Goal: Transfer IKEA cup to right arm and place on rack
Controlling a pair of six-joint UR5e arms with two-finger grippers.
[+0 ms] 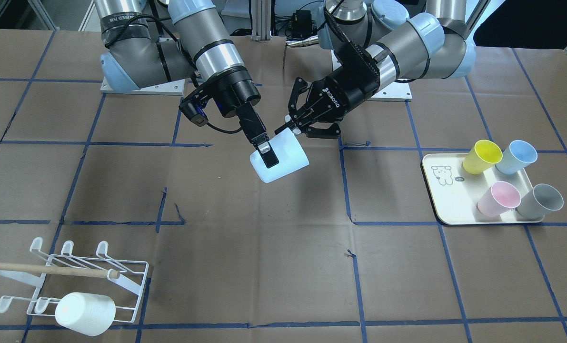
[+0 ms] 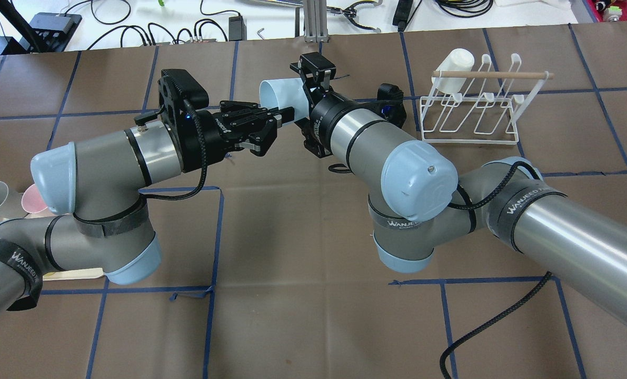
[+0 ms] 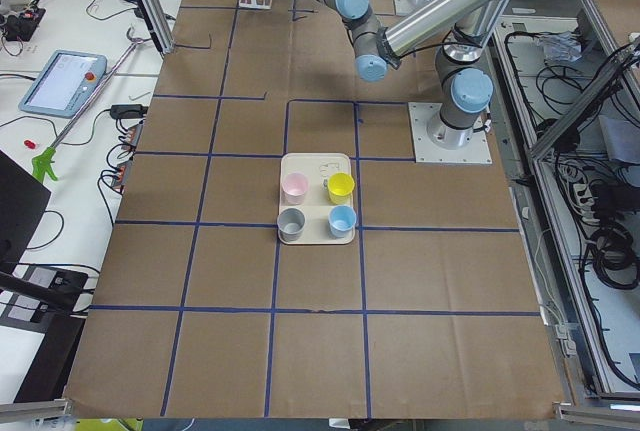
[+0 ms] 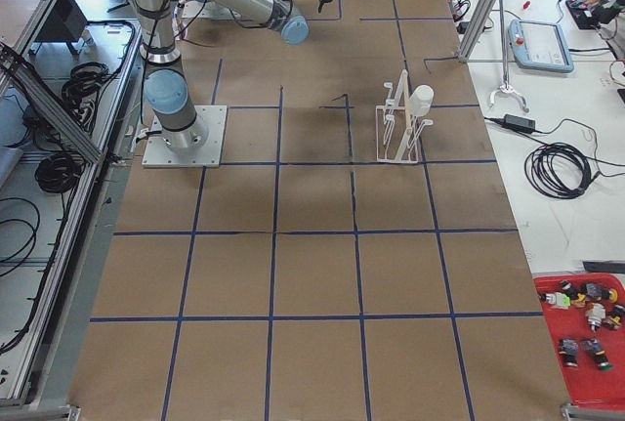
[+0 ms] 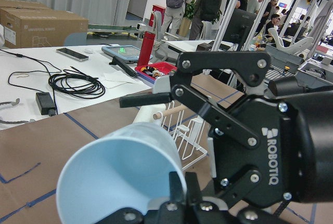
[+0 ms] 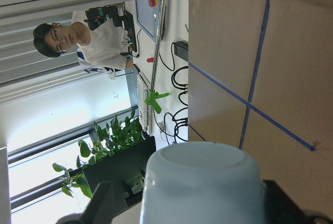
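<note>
1. IKEA cup point(image 1: 288, 159) was pale blue. It hung in the air over the middle of the table point(image 1: 264, 267), tipped on its side, with its open mouth facing the left arm point(image 1: 407, 45).
2. The left jaws, on the left arm, were closed on the cup. One thin finger point(image 1: 270, 157) lay on the outside wall. The other finger was hidden from the front.
3. The right jaws were spread wide and held nothing. One fingertip point(image 1: 285, 126) sat just beside the cup's wall. I could not tell if it touched.
4. I think the hand-over was not yet done, because only the left arm carried the cup.
5. Next, the right jaws would need to close on the cup, and the left arm to let go and pull straight back so its finger did not bump the rim. Then the right arm would need to take the cup over to the rack point(image 1: 127, 286), which stood well apart on its own side of the table. There it would turn the mouth down and slip the cup over a free prong.
6. A white cup point(image 1: 85, 312) sat on an end prong of the rack, and the other prongs looked free. Far off on the left arm's side, a tray point(image 1: 447, 200) held four more cups.
</note>
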